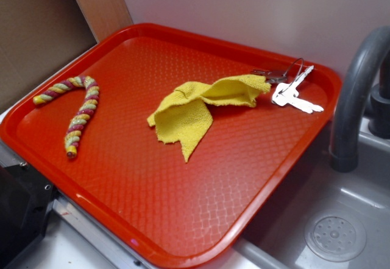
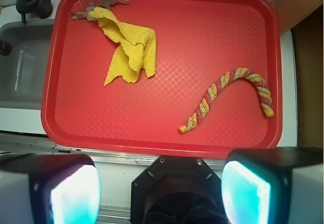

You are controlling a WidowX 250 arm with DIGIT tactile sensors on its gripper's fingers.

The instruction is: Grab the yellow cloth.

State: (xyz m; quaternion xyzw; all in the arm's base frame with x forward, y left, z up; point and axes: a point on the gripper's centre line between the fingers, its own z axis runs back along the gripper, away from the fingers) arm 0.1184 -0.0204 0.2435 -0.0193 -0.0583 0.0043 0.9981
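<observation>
Big red plastic tray [image 1: 183, 220] with a waffle-textured floor. Gripper [image 2: 161, 193] hangs back off the tray's long edge, 2 fingers [image 2: 76, 193] spread wide, holding nothing. The yellow cloth [image 1: 195, 108], crumpled soft terry with pointy corners, lies near a tray corner, overlapping the keys [image 1: 292, 92]. Twisted rope piece [image 1: 76, 114] curves along the opposite short edge.
</observation>
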